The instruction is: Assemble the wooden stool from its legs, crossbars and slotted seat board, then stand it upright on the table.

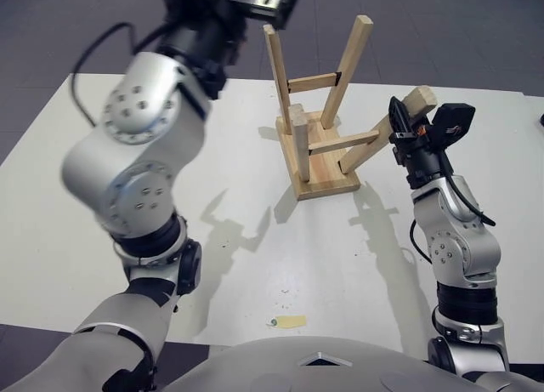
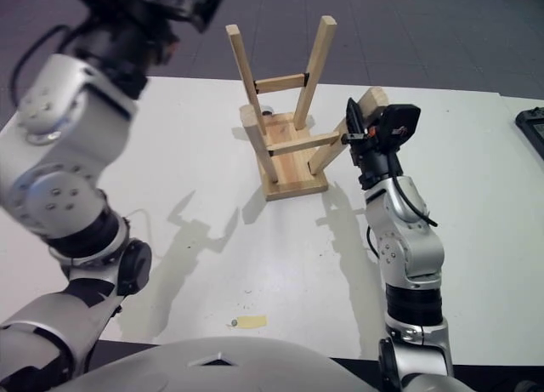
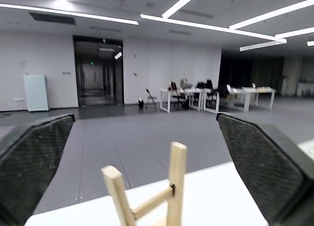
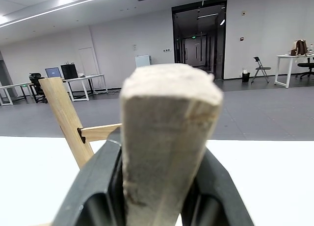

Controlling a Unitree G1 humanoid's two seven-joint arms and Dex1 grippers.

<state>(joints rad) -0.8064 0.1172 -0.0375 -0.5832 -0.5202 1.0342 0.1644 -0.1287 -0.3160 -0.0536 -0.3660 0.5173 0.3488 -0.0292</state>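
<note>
Paper comes first: a small yellow slip (image 1: 290, 321) lies on the white table (image 1: 331, 256) close to our edge, well apart from everything else. Farther in on our right, the right gripper (image 1: 406, 124) is pinching a tilted leg (image 1: 378, 141) just below its upper end. In the right wrist view we see its dark fingers (image 4: 93, 187) pressed against both sides of the wood, with the pale end grain standing up between them. That leg leans outward to the right, its lower end meeting the seat board (image 1: 327, 184).

The stool (image 1: 310, 150) stands upside down near the middle of the table, with the seat board flat on the surface and the legs pointing up. A lower crossbar (image 1: 344, 142) runs from the tilted leg to a front leg (image 1: 299, 141) on the left. Behind them two back legs (image 1: 276, 65) rise nearly upright, spreading slightly toward the top, joined by an upper crossbar (image 1: 313, 82).

Short of the stool, up and to its left, the left gripper (image 1: 274, 5) hangs in the air with its broad fingers (image 3: 34, 162) spread wide, holding nothing, apart from the leg tops. Past the table lies grey floor (image 1: 476, 35).
</note>
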